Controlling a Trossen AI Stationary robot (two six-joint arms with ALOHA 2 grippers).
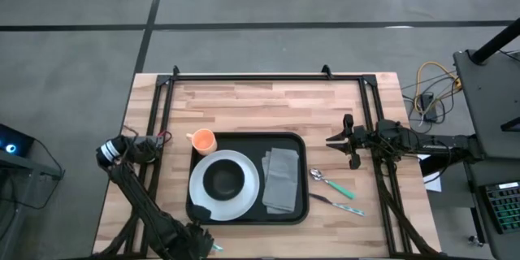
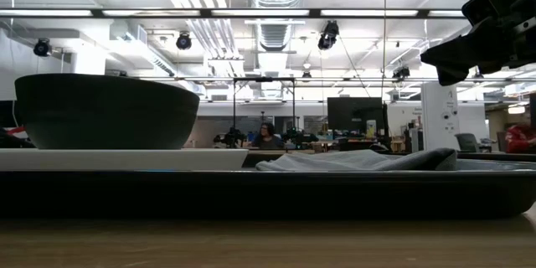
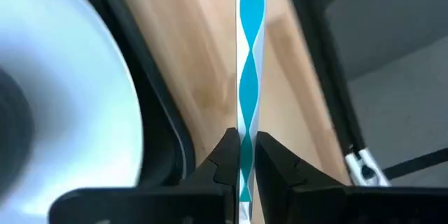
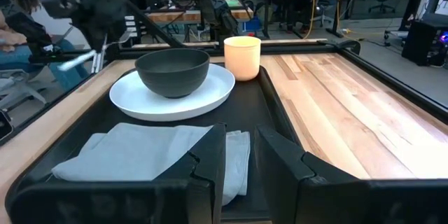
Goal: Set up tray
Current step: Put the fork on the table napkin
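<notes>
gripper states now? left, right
Left gripper: shut on a teal-and-white patterned cutlery handle.
Right gripper: nearly shut, holding nothing, above the table's right side.

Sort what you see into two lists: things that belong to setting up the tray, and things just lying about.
Belongs to the job: tray, white plate, dark bowl, grey napkin, orange cup, spoon, second teal-handled utensil, patterned piece of cutlery gripped by the left gripper.
Just lying about: cables beyond the table's right edge.
</notes>
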